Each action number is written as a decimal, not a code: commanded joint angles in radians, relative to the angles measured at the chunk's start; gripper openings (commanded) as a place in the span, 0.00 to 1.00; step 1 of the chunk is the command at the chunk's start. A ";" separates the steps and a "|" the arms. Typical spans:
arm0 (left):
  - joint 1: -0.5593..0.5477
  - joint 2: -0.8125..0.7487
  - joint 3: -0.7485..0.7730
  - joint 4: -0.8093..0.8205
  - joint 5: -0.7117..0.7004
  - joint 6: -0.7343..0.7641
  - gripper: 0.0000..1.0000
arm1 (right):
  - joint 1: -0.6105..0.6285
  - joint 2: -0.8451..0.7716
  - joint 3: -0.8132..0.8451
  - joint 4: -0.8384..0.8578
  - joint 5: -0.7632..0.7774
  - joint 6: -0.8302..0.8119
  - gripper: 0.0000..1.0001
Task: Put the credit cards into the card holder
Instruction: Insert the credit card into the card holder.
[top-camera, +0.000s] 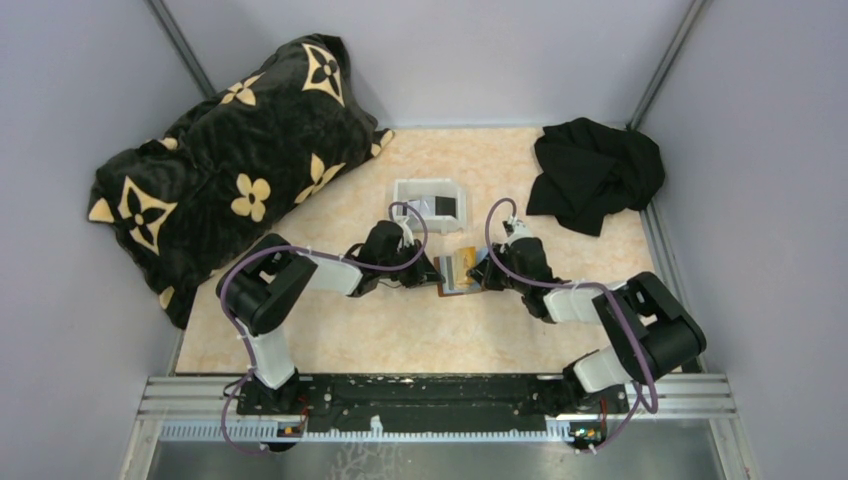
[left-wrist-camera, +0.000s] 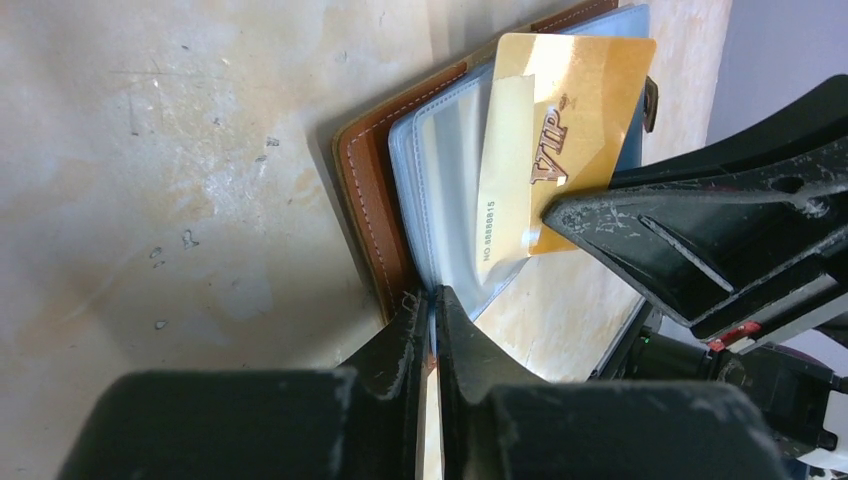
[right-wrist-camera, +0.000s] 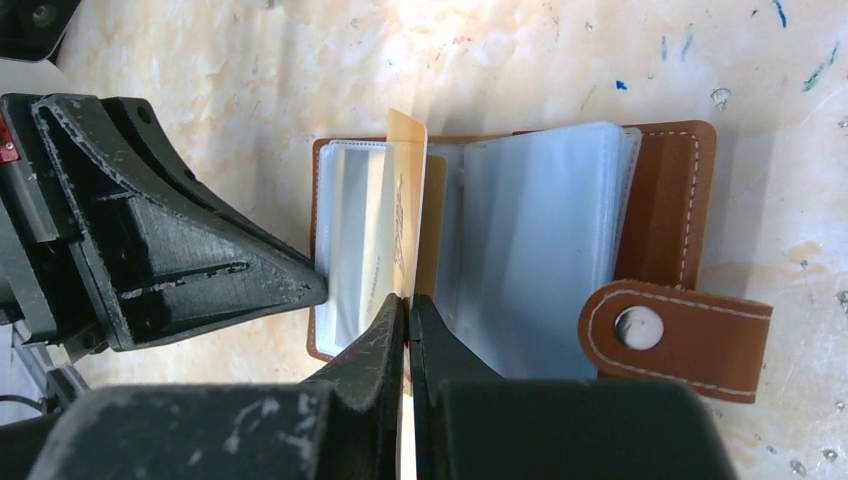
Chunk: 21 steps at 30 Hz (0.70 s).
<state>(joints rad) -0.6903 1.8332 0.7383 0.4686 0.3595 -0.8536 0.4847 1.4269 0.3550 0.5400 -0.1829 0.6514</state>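
The card holder (top-camera: 452, 272) lies open on the table between both grippers, brown leather with clear plastic sleeves (right-wrist-camera: 540, 230) and a snap strap (right-wrist-camera: 680, 335). My left gripper (left-wrist-camera: 432, 300) is shut on the edge of one clear sleeve (left-wrist-camera: 450, 180), next to the leather cover (left-wrist-camera: 365, 190). My right gripper (right-wrist-camera: 408, 305) is shut on a gold credit card (right-wrist-camera: 407, 180) marked VIP (left-wrist-camera: 575, 100). It holds the card on edge at the sleeves, partly under clear plastic. A black card (top-camera: 447, 207) lies in the white tray.
The white tray (top-camera: 406, 190) stands just behind the card holder. A black cushion with gold flowers (top-camera: 230, 170) fills the back left. A black cloth (top-camera: 595, 170) lies at the back right. Grey walls close in the table's sides.
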 joint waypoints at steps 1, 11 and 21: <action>0.000 0.030 0.017 -0.050 -0.022 0.042 0.10 | -0.027 0.046 0.036 -0.092 -0.084 -0.071 0.00; 0.007 0.030 0.041 -0.083 -0.035 0.071 0.10 | -0.043 0.080 0.039 -0.133 -0.187 -0.063 0.00; 0.031 0.025 0.058 -0.117 -0.051 0.102 0.10 | -0.045 0.080 0.008 -0.130 -0.229 -0.050 0.00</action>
<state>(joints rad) -0.6777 1.8339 0.7746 0.3992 0.3679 -0.8062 0.4286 1.4864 0.3874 0.5037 -0.3527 0.6315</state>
